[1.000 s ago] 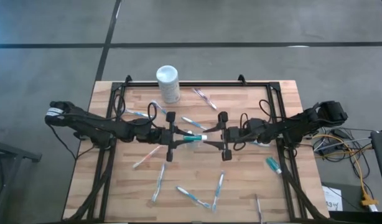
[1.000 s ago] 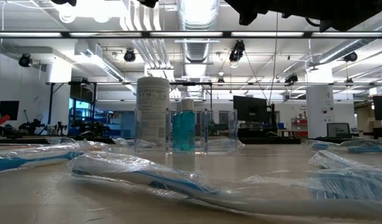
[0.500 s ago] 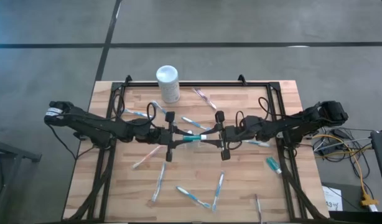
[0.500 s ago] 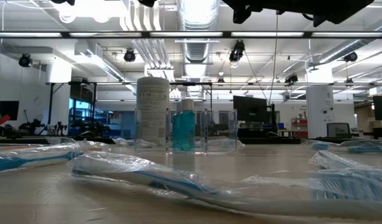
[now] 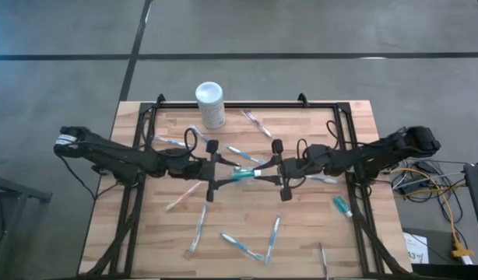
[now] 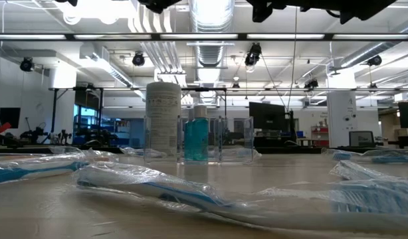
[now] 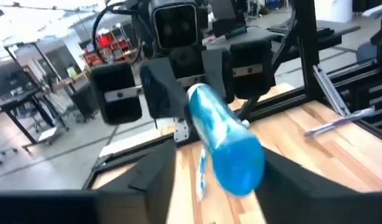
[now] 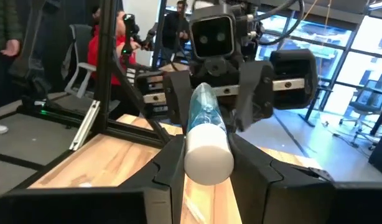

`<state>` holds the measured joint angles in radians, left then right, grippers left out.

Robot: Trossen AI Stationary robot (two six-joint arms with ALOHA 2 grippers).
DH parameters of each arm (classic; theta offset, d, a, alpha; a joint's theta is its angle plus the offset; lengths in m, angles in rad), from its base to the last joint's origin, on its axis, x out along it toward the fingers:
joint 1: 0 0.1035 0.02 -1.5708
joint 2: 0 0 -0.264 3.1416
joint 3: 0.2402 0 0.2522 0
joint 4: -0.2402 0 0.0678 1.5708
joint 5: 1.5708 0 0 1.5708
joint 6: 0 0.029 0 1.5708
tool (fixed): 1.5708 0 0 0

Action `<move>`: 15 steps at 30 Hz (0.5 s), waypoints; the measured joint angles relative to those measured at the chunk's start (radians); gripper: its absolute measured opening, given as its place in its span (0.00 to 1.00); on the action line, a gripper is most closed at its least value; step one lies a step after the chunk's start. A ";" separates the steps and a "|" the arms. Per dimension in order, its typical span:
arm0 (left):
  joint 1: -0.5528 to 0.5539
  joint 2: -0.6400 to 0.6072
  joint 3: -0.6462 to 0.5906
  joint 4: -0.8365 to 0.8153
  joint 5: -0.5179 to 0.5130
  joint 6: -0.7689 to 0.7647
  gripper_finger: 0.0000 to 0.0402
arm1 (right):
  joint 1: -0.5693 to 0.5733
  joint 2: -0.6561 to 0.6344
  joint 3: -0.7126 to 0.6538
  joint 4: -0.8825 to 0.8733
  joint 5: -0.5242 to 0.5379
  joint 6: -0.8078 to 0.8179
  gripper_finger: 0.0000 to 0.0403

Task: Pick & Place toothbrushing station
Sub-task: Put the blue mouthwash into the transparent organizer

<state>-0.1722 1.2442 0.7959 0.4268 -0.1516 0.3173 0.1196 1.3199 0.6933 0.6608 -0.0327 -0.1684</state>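
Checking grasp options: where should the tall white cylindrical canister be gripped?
Probably around its round body at mid-height, coming level from the middle of the wooden table: the tall white cylindrical canister stands upright at the far edge, with the see-through plastic holder well away from it, near the middle of the table.

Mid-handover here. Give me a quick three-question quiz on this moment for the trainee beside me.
1. True or false: the white canister lies on its side mid-table.
2. Which fingers are clamped on the teal bottle? A) left gripper B) right gripper C) neither
3. Fill in: the bottle hangs ____ the table, between both arms.
Key: 1 false, it stands upright near the table's edge. 2 B; the left fingers stand open around it. 3 above.
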 joint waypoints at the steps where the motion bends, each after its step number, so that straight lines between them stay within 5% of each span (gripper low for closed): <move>1: 0.000 -0.016 0.000 -0.026 -0.001 -0.012 0.54 | 0.000 -0.016 0.000 -0.032 0.000 0.000 0.22; 8: -0.001 -0.159 0.000 -0.271 -0.005 -0.203 0.66 | 0.001 -0.141 0.015 -0.305 0.053 0.024 0.22; 15: -0.051 -0.279 0.000 -0.553 -0.006 -0.396 0.60 | 0.000 -0.222 0.165 -0.831 0.190 0.075 0.22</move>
<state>-0.2229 0.9655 0.7963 -0.1259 -0.1578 -0.0792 0.1196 1.0976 0.8580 -0.1706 0.1570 -0.0930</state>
